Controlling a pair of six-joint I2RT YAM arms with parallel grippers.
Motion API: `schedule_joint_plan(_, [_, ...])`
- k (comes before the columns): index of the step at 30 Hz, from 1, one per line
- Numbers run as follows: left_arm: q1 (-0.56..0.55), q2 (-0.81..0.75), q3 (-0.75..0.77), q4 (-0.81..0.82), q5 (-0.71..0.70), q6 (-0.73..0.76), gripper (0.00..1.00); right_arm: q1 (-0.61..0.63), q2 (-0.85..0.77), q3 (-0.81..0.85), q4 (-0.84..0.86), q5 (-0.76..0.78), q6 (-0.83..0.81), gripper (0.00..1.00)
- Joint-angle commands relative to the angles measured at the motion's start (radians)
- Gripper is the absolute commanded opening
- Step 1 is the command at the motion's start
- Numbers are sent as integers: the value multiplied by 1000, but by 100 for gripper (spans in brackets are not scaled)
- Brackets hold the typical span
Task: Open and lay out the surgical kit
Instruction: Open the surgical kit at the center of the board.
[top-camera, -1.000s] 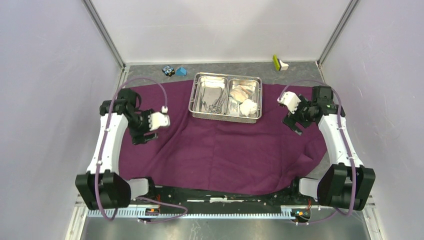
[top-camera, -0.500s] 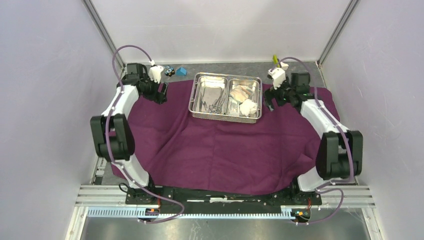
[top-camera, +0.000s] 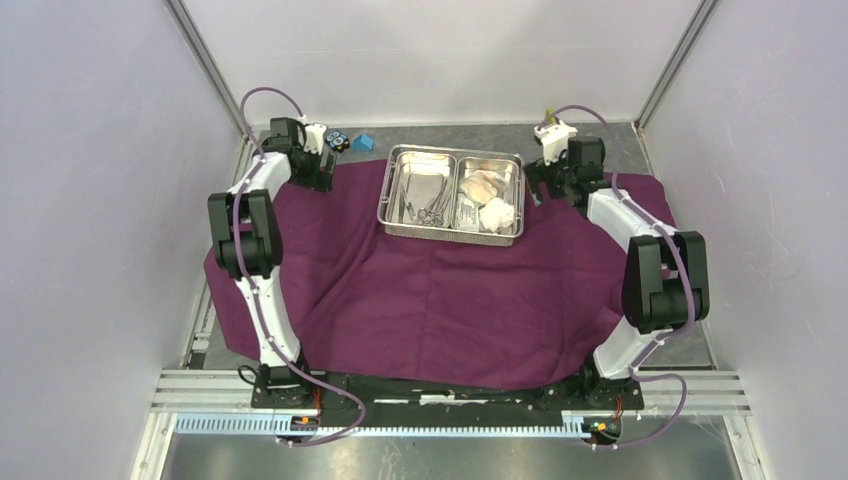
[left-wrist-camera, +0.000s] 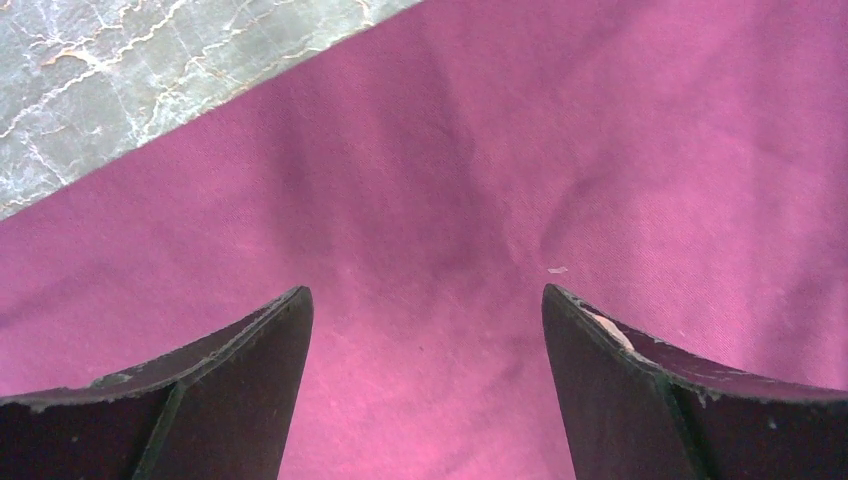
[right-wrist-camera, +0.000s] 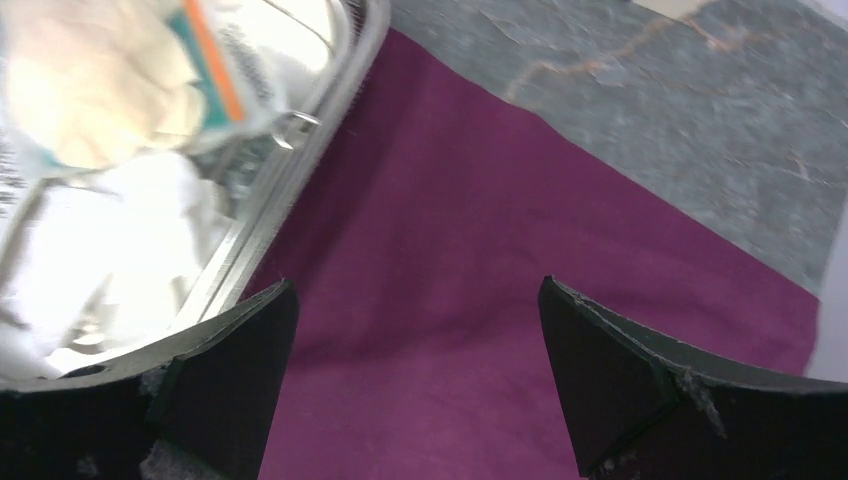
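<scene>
The purple cloth wrap (top-camera: 440, 300) lies spread open on the table. On its far middle stands the steel tray (top-camera: 385, 195), with forceps (top-camera: 425, 205) in the left compartment and a white packet (top-camera: 482, 185) and gauze (top-camera: 497, 215) in the right. My left gripper (top-camera: 322, 175) is open just above the cloth's far left corner, with only cloth (left-wrist-camera: 500, 150) between its fingers (left-wrist-camera: 425, 290). My right gripper (top-camera: 540, 185) is open over the cloth (right-wrist-camera: 470, 230) just right of the tray rim (right-wrist-camera: 300, 150), holding nothing (right-wrist-camera: 418, 283). The packet (right-wrist-camera: 90, 90) and gauze (right-wrist-camera: 100, 270) show at the left of the right wrist view.
A small blue block (top-camera: 362, 142) and a black-and-blue object (top-camera: 336, 141) sit on the grey tabletop (left-wrist-camera: 120, 80) behind the cloth's far left corner, close to my left wrist. Bare grey table (right-wrist-camera: 650, 110) runs behind the cloth. Enclosure walls stand on three sides.
Both arms have swung from the cloth's middle sides out to its far corners beside the tray. The left jaws have widened. The cloth's far edge now lies spread flatter.
</scene>
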Motion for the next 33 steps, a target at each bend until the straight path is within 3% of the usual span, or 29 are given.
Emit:
schedule_joint_plan(1, [1,54,83,-24,-63,11,91,-65,13,15,8,99,-48,97])
schedule_joint_plan(12, [1,134,131,-44,-162,132,91,-214,97,-38,-69,234,-189,96])
schedule_joint_plan(25, [0,107,59,18,-220,188,91,-262,301,100,-134,349,-305,93])
schedule_joint_plan(33, [1,126,40,71,-312,257,90,-271,355,97,-108,430,-399,91])
